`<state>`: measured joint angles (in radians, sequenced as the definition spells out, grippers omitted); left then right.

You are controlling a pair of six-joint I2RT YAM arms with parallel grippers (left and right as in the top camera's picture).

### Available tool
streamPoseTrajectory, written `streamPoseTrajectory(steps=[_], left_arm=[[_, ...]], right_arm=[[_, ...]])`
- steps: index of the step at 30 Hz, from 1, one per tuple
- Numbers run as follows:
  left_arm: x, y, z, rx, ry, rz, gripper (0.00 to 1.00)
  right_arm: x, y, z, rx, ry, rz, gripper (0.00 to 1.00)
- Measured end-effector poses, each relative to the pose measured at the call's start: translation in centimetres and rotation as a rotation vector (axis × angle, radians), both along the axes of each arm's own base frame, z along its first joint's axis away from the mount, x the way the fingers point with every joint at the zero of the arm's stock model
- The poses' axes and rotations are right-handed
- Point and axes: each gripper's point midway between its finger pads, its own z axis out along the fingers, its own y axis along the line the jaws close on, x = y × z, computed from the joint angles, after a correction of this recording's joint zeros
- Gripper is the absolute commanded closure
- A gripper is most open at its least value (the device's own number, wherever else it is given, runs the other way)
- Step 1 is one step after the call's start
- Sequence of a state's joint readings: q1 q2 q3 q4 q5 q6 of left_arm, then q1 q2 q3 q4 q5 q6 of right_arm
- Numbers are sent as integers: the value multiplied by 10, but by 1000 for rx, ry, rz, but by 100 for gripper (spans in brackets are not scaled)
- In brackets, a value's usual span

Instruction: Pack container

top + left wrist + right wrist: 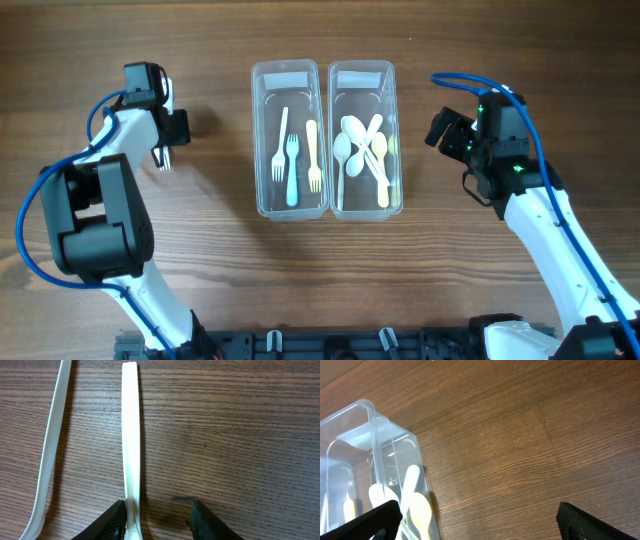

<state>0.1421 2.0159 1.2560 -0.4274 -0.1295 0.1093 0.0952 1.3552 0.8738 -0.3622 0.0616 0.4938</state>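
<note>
Fingers of left arm (107, 525) angled down, parted astride white handle (131, 435), right fingers (370, 522) wide

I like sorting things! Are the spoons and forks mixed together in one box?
No, the forks lie in one clear box and the spoons in the other box beside it.

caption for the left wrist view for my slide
Open left gripper with a white utensil handle between its fingers, a second white handle beside it, wooden table beneath.

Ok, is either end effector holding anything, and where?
Right end effector: nothing. Left end effector straddles the handle of a white utensil, against one finger only; not clamped.
</note>
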Motion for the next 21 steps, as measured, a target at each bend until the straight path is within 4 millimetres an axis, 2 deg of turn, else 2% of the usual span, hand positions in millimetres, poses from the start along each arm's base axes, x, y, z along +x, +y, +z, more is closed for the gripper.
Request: streamPoseTrajectory(steps=[7, 13, 16, 21], left_arm=[[-8, -1, -1, -22, 25, 63, 67], [-11, -1, -2, -44, 26, 138, 68], [-13, -1, -2, -55, 24, 174, 78], [-15, -2, -3, -89, 22, 233, 87]], right_arm=[[0, 0, 0, 0, 0, 0, 0], [0, 0, 0, 0, 0, 0, 0], [0, 0, 0, 0, 0, 0, 0], [0, 0, 0, 0, 0, 0, 0]])
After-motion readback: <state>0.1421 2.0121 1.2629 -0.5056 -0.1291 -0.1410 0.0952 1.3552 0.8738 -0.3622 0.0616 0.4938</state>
